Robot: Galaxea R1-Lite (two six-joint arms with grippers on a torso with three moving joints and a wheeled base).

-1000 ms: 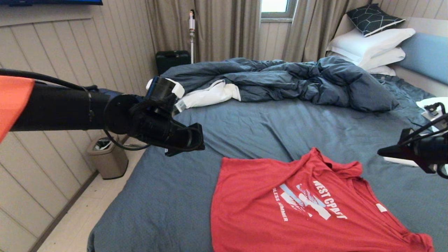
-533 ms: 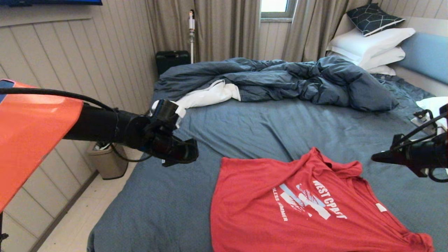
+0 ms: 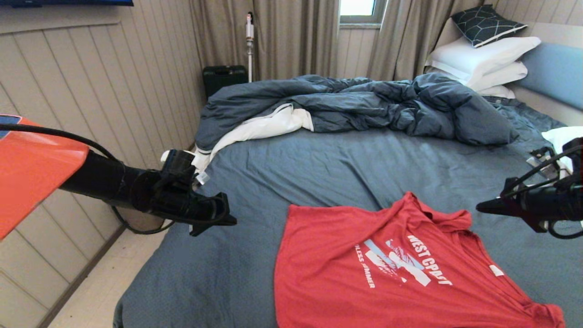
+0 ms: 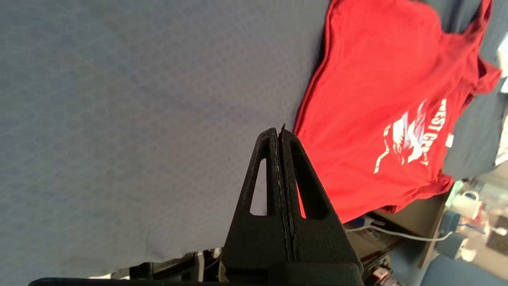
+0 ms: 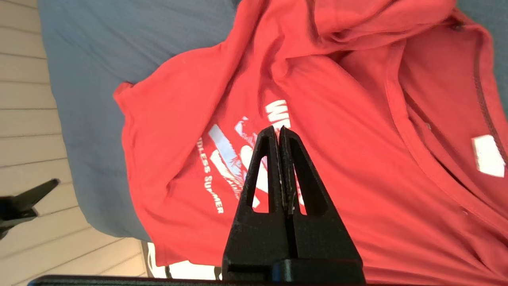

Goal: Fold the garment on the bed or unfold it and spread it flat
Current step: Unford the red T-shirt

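The garment (image 3: 401,269), a red T-shirt with white lettering and a chest graphic, lies front up on the bed (image 3: 319,168) near its front edge, its far shoulder rumpled. It also fills much of the right wrist view, the garment (image 5: 357,167), and shows at the side in the left wrist view, the garment (image 4: 381,111). My left gripper (image 3: 230,221) hangs shut and empty above the sheet, to the left of the shirt's hem. My right gripper (image 3: 480,208) hovers shut and empty above the bed, right of the shirt's rumpled shoulder. Both pairs of jaws are pressed together, left gripper (image 4: 278,130), right gripper (image 5: 276,128).
A rumpled dark blue duvet (image 3: 364,107) with white lining lies across the far half of the bed. White pillows (image 3: 483,59) are stacked at the headboard (image 3: 555,73). A panelled wall and strip of floor (image 3: 104,291) run along the bed's left side.
My left arm has swung down and to the left, away from the duvet and toward the bed's left edge. My right gripper has edged slightly left and lower. The shirt has not moved.
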